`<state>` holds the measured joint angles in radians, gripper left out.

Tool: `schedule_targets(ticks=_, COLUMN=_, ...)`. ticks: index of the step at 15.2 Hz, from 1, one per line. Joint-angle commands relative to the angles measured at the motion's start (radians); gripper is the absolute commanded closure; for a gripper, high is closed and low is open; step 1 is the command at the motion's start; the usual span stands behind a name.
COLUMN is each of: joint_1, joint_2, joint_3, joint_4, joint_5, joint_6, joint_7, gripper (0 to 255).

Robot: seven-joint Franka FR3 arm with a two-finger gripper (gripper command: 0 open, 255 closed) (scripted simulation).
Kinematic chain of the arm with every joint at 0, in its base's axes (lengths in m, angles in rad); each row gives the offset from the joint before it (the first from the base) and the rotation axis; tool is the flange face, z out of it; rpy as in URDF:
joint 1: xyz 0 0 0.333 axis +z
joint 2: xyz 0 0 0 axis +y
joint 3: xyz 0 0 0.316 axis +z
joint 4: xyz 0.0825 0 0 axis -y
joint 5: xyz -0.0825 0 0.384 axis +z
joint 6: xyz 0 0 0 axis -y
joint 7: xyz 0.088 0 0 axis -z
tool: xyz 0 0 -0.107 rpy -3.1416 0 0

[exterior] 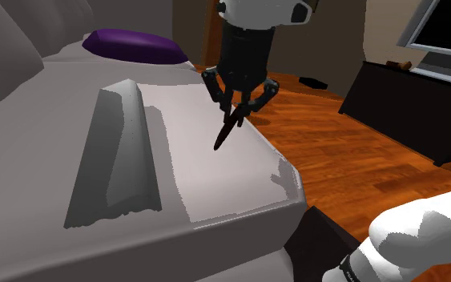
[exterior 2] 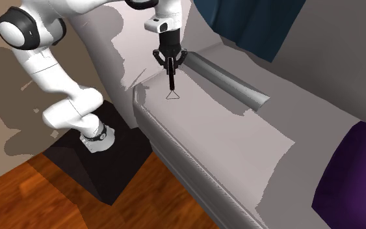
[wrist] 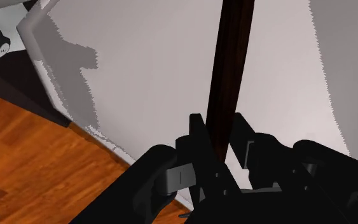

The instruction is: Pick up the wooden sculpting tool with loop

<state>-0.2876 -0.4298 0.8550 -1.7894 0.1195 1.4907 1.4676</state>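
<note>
Tool (exterior: 226, 132) btwn fingers (wrist: 196, 135), over sofa seat (exterior: 195, 172) nr edge, bolster (exterior: 111, 152) beside

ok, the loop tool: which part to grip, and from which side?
The straight dark handle of the sculpting tool, from above. It is held nearly level, wire loop out to one side, and the pincer is shut across the handle's middle. The loop looks too thin to clamp.

Sculpting tool (exterior 2: 171, 81) pinched in the gripper (exterior 2: 171, 67), loop end out to one side

Slim, very dark brown handle (wrist: 231, 70) with a thin triangular wire loop (exterior 2: 173, 95) at one end. It is held nearly level, clasped near its middle between both black fingers, over the grey couch seat (exterior 2: 240, 149) near the corner. Can't tell if the loop touches the seat.
</note>
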Motion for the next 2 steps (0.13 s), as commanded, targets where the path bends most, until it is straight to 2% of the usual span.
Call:
schedule_targets(ticks=1, joint_1=-0.026, joint_2=0.037, joint_3=-0.013, joint_4=0.018, joint_5=-0.005, joint_6=-0.014, joint_7=-0.001, gripper=255)
schedule_targets(ticks=2, joint_1=-0.026, joint_2=0.037, joint_3=-0.013, joint_4=0.018, joint_5=-0.005, joint_6=-0.014, joint_7=-0.001, gripper=255)
